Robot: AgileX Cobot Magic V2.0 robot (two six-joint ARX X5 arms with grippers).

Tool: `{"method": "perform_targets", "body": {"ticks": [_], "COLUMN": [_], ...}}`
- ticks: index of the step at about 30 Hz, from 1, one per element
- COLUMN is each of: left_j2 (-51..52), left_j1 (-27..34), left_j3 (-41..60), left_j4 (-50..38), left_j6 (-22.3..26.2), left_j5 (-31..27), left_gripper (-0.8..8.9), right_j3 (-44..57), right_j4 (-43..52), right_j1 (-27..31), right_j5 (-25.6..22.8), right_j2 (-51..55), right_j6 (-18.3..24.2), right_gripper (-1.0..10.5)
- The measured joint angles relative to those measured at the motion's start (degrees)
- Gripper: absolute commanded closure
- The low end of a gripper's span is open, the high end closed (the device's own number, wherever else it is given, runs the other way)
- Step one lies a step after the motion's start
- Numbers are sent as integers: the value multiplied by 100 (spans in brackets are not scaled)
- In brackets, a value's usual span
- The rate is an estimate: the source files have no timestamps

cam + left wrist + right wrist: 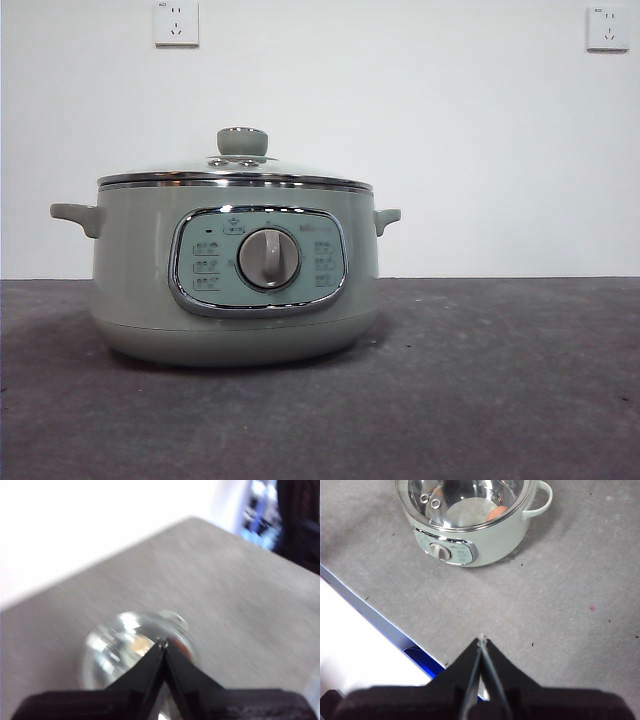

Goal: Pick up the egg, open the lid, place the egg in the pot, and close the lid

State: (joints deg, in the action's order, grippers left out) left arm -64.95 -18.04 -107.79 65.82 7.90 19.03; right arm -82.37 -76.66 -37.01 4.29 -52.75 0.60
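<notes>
1. We observed the pot (235,290) as a round, pale sage-green vessel with a smooth glossy body, two small side handles and a chrome-framed control panel (258,261) carrying a central round dial (268,258).
2. We noted that the lid (235,178) sat closed on the pot: a shallow glass dome with a shiny metal rim and a sage-green round knob (243,141).
3. Through the glass in the right wrist view, we saw the egg (497,513), reddish-brown and smooth, lying inside the pot near its wall.
4. The pot stood on a grey table (500,380) with a slightly speckled, felt-like surface.
5. We found the left gripper (163,642) with its black tapered jaws pressed together on nothing, above the lid; that view was blurred.
6. We found the right gripper (482,640) with its jaws likewise together and empty, well apart from the pot, over bare table.
</notes>
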Motion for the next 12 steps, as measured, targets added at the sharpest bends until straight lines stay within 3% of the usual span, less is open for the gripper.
{"method": "perform_targets", "body": {"ticks": [5, 9, 12], "left_j2": [741, 1753, 2498], "left_j1": [831, 1412, 1705], "left_j3": [627, 1961, 3077], "left_j4": [-964, -1895, -2570], "left_j6": [240, 363, 433], "left_j5": [431, 601, 396], "left_gripper": [818, 818, 817], "right_j3": [0, 0, 0], "right_j4": [0, 0, 0], "right_j1": [0, 0, 0], "right_j5": [-2, 0, -2], "right_j2": [0, 0, 0], "right_j6": [2, 2, 2], "right_gripper": [946, 946, 946]}}
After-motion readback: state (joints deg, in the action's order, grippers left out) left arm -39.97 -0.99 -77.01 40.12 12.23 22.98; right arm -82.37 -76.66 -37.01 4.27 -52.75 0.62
